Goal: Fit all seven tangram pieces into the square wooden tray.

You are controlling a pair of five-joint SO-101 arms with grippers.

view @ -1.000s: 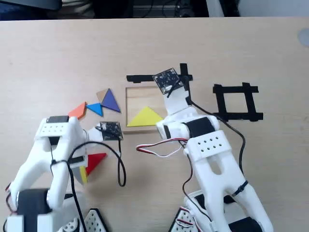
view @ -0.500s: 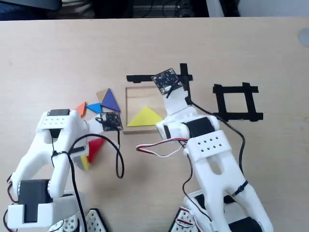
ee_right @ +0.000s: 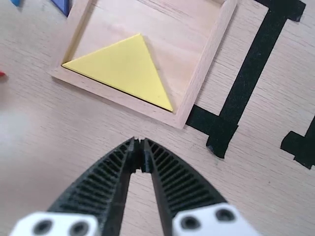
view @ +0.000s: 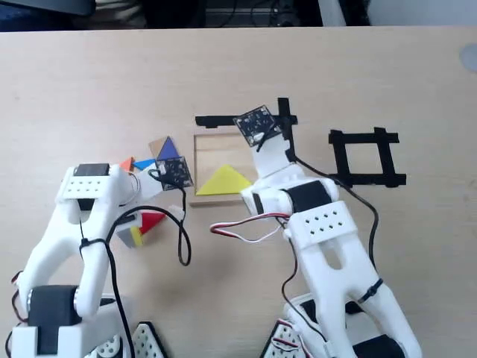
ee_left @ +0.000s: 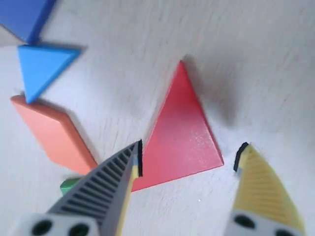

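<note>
A green piece [ee_left: 69, 186] is mostly hidden behind the left gripper [ee_left: 189, 153], spread wide over the red triangle [ee_left: 179, 132]; the right gripper [ee_right: 139, 146] is pinched closed, empty, near the tray [ee_right: 204, 59].

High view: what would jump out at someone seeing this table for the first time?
A yellow triangle lies in the square wooden tray in the middle. Left of it, the left end effector hangs open over a red triangle, beside an orange piece and a light blue triangle. The right end effector is shut just outside the tray.
</note>
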